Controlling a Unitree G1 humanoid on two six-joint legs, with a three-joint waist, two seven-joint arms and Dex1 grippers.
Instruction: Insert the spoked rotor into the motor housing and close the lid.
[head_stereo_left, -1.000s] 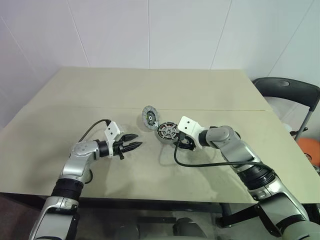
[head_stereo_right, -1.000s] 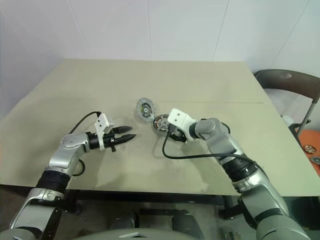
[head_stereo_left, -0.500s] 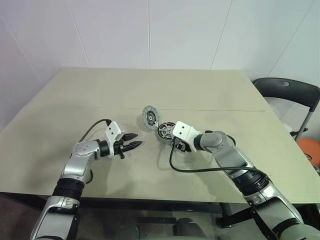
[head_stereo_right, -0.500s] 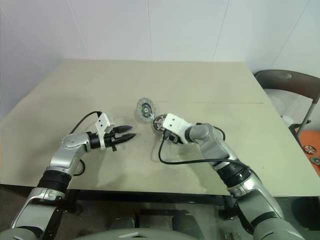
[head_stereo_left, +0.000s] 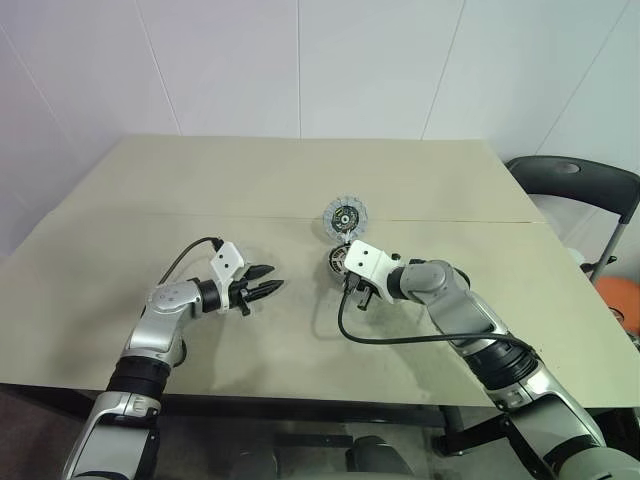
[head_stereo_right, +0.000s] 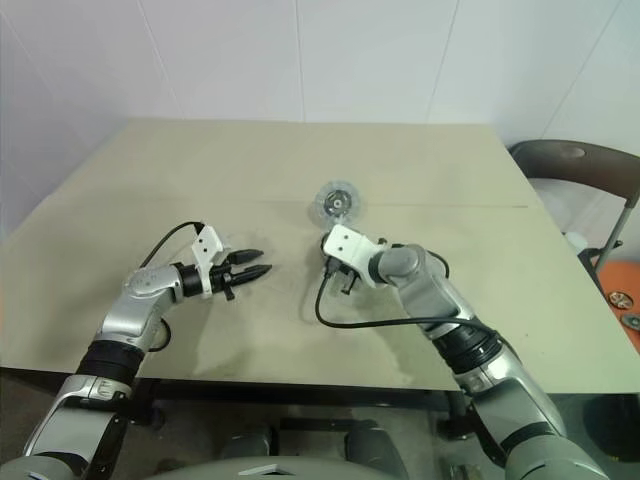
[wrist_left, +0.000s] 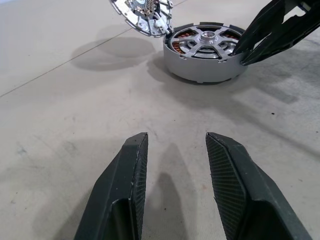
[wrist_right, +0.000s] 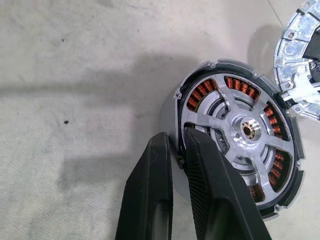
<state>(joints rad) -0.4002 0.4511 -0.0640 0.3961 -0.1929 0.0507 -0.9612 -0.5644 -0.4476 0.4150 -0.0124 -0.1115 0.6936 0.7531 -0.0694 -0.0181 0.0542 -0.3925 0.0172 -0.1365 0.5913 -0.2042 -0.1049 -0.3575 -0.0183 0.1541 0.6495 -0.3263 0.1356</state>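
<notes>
On the beige bench (head_stereo_left: 200, 190), toward its near edge and left side, the left gripper (head_stereo_left: 268, 290) hovers with its two black fingers (wrist_left: 125, 200) a little apart, holding nothing. Further in, near the middle of the bench, the right gripper (wrist_right: 176, 150) pinches the dark rim of the small round motor housing (wrist_right: 240, 150), one finger outside, one inside. Its silver spoked rotor (wrist_right: 247, 131) sits among the copper-orange windings. Just behind the housing, the round silver lid (head_stereo_left: 346, 215) stands tilted up.
</notes>
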